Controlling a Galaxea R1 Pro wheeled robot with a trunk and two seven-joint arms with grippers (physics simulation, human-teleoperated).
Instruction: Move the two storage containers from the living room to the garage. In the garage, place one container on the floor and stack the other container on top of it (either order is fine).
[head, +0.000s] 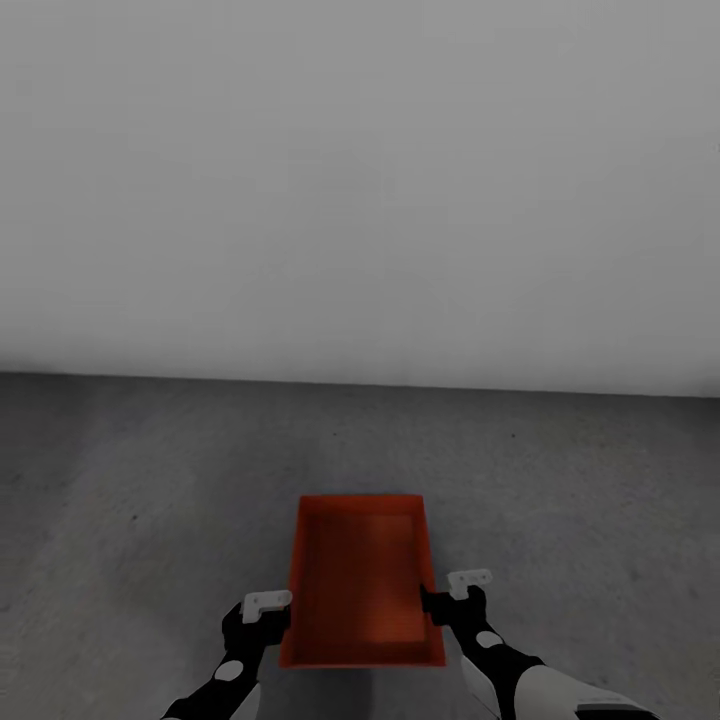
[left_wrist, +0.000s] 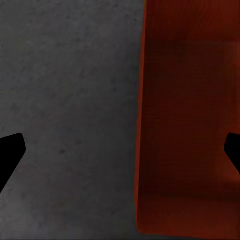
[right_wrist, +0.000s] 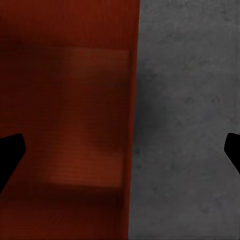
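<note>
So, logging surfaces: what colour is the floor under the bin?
Dark grey, mottled concrete floor; clearest in the right wrist view.

A plain pale grey wall (head: 360, 180) fills the upper half of the head view, meeting the ground along a straight, nearly level line, unmarked throughout.

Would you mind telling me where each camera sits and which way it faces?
Head view: on the head, looking forward and down at the orange bin, grey floor and pale wall; both forearms, left gripper and right gripper flank the bin.
Left wrist view: looks down over the bin's wall; black fingers wide apart.
Right wrist view: likewise; fingers wide apart.
Shared: bin and floor.
</note>
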